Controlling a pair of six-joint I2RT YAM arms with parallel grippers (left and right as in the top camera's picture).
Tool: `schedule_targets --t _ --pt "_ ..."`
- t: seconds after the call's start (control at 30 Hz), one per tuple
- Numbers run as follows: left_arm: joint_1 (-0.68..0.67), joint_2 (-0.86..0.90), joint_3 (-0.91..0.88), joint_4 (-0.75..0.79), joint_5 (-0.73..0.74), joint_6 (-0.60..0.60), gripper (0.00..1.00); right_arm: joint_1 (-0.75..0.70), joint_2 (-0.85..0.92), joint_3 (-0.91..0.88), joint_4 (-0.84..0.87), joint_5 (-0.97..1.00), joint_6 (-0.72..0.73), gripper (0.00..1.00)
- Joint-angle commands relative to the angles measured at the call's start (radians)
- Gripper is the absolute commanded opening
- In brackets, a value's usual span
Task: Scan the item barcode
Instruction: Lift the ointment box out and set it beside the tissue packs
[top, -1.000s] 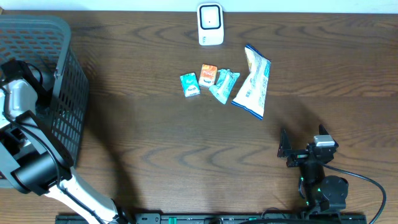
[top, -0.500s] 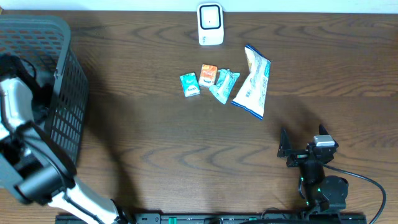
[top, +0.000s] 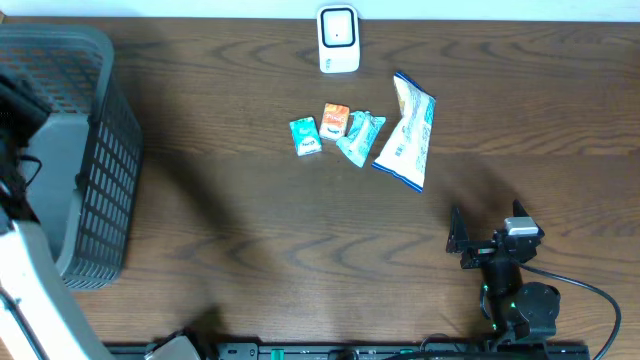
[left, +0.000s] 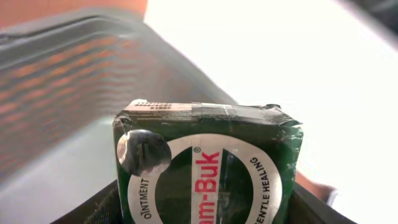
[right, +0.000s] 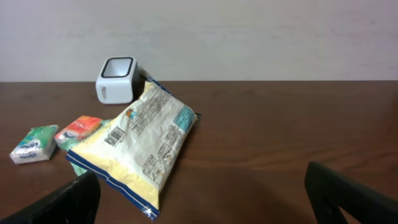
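Left gripper pinched the green ointment box by its lower sides, at the grey basket on the far left. The carton was judged light, stiff but crushable, and glossy. The side panels seemed the best hold, leaving printed faces clear. Right gripper stood spread and empty.

Right gripper: near the front edge of the dark wood table, jaws spread.
Snack bag: white and blue, lying flat beyond the gripper and slightly to its left, the nearest item to it.
Packets: teal pouch just beside the bag; orange packet and teal packet farther to the gripper's left.
Scanner: white, at the far edge, well apart from the gripper.
Basket: gray mesh, far off to the gripper's left.
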Motion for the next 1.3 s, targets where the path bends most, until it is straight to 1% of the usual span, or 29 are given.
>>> schedule_targets --t 0.0,0.13,0.23,0.33,0.43,0.53,0.57,0.77,1.03,1.1,1.27 --pt "-0.101 -0.047 0.011 0.036 0.225 -0.098 0.63 -0.005 -0.004 -0.002 -0.004 0.008 0.014 0.99" --pt "-0.259 -0.040 0.008 0.016 0.231 -0.088 0.63 -0.005 -0.004 -0.002 -0.004 0.008 0.014 0.99" --pt "-0.394 0.000 0.000 -0.001 0.224 -0.056 0.63 -0.005 -0.004 -0.002 -0.004 0.008 0.014 0.99" --pt "-0.513 0.069 -0.001 -0.034 0.123 -0.043 0.63 -0.005 -0.004 -0.002 -0.004 0.008 0.014 0.99" --pt "-0.609 0.158 -0.001 -0.059 0.041 0.012 0.64 -0.005 -0.004 -0.002 -0.004 0.008 0.014 0.99" --pt "-0.679 0.260 -0.001 -0.092 -0.032 0.031 0.63 -0.005 -0.004 -0.002 -0.004 0.008 0.014 0.99" --pt "-0.712 0.327 -0.001 -0.100 -0.075 0.031 0.63 -0.005 -0.004 -0.002 -0.004 0.008 0.014 0.99" --pt "-0.769 0.529 -0.001 -0.096 -0.163 0.050 0.64 -0.005 -0.004 -0.002 -0.004 0.008 0.014 0.99" --pt "-0.785 0.727 -0.001 -0.092 -0.163 0.050 0.64 -0.005 -0.004 -0.002 -0.004 0.008 0.014 0.99" --pt "-0.785 0.752 -0.001 -0.089 -0.163 0.050 0.80 -0.005 -0.004 -0.002 -0.004 0.008 0.014 0.99" --pt "-0.784 0.753 0.004 -0.077 -0.163 0.050 0.83 -0.005 -0.004 -0.002 -0.005 0.008 0.014 0.99"
